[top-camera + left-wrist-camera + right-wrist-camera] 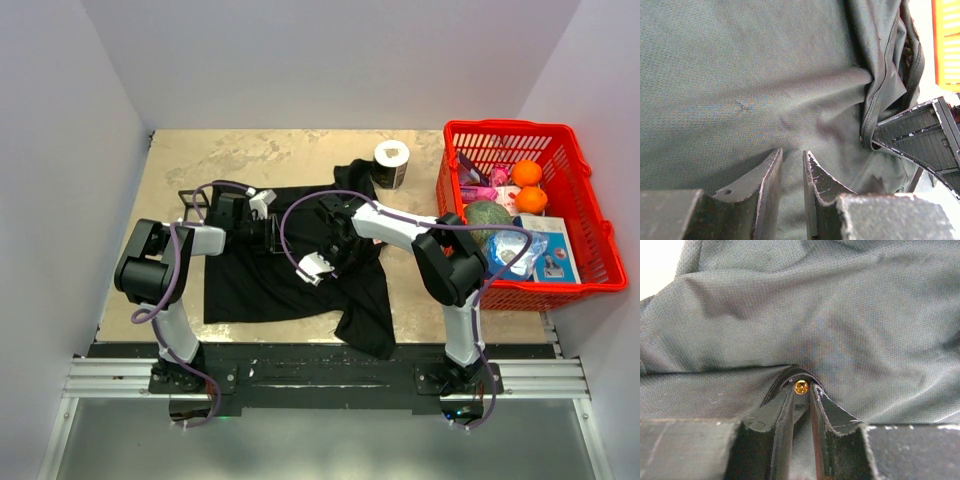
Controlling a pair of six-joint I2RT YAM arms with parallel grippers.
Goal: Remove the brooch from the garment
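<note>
Pale walls close in a worn beige tabletop, where the garment, a black T-shirt, lies spread and rumpled between the two arms. At the far left corner of the cloth sits a black square frame. A roll stands beyond the shirt, and a red basket of groceries sits at the right.

On the right wrist view the brooch shows as a small gold dot on the cloth, under a raised arch of fabric. The right fingers are drawn close on either side of it, tips touching it, and are still closing on it. The left fingers rest on the shirt to the left with only a narrow gap between them. Cloth shows in that gap, but it cannot be told whether they grip a fold or merely press down.

As a judgement, the reach looks done but the grasp does not. The brooch is not yet off the shirt, so what is left is to finish the grasp, pull it free while the cloth is held back, then carry it clear
</note>
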